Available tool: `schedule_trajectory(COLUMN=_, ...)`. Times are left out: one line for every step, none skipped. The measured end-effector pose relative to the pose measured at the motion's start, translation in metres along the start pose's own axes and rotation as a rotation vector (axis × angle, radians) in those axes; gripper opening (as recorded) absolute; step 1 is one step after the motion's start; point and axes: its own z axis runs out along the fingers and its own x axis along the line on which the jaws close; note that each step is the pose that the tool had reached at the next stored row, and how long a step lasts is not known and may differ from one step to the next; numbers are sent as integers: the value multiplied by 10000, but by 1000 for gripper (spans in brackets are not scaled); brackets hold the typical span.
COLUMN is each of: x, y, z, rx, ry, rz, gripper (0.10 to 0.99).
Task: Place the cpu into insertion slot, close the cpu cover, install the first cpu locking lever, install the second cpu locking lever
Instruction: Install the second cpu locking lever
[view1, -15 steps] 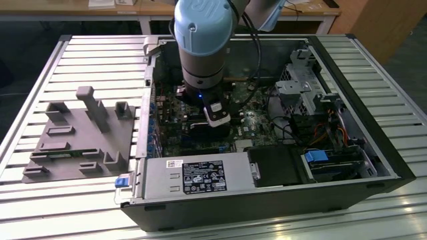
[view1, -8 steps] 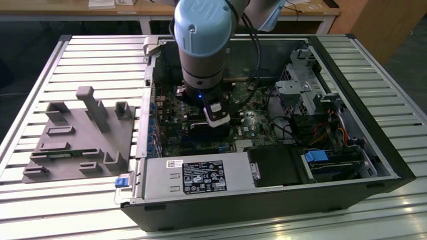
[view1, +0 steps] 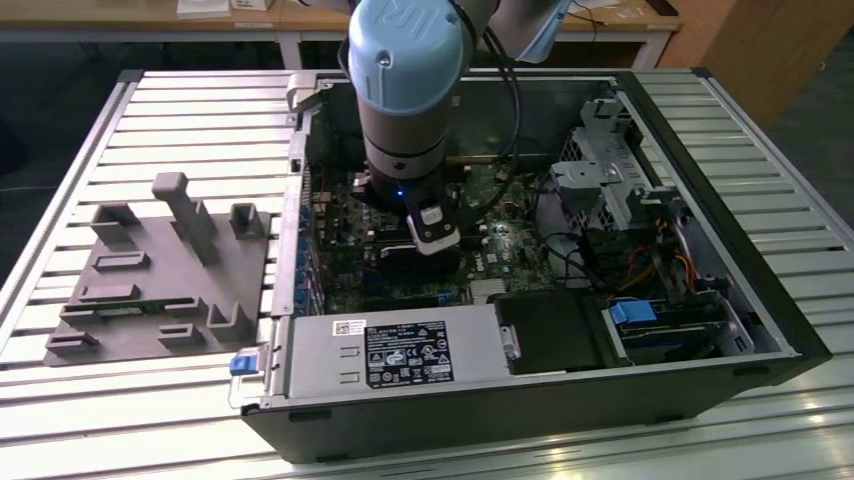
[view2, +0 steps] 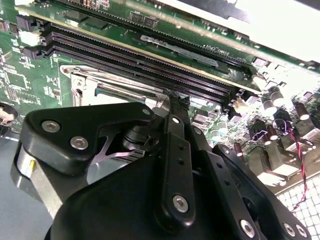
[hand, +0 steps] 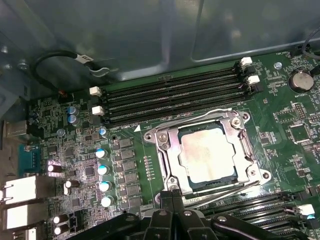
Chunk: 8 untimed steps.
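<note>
Cpu: seated in insertion slot, cpu cover closed over it; fingers clenched together, empty, just beside the slot's edge

The cpu: pale, brushed-looking metal top, dully reflective; the cpu cover: bright silvery metal frame, glossy with glare; circuit board: green, smooth, faintly shiny; memory slots: black matt plastic, white plastic clips; end effector: black matt links with shiny metal screws; tabletop: ribbed pale metal, satin finish
</note>
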Motion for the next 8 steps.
schedule_trajectory(x=0, y=1, z=-5, rx=1, ry=0, rz=0, gripper=102)
schedule_trajectory(x=0, y=4, z=-12, rx=0, ry=-1, rz=0, gripper=102)
schedule_trajectory(x=-1, y=6, z=-17, rx=0, ry=0, rz=0, gripper=102)
schedule_trajectory(x=-4, y=9, z=-20, rx=-2, ry=-1, rz=0, gripper=102)
schedule_trajectory(x=-8, y=10, z=-25, rx=-1, ry=-1, rz=0, gripper=102)
schedule_trajectory(x=-12, y=12, z=-29, rx=0, ry=0, rz=0, gripper=102)
schedule_trajectory(x=-17, y=14, z=-32, rx=0, ry=-1, rz=0, gripper=102)
schedule_trajectory(x=-24, y=15, z=-35, rx=-1, ry=-1, rz=0, gripper=102)
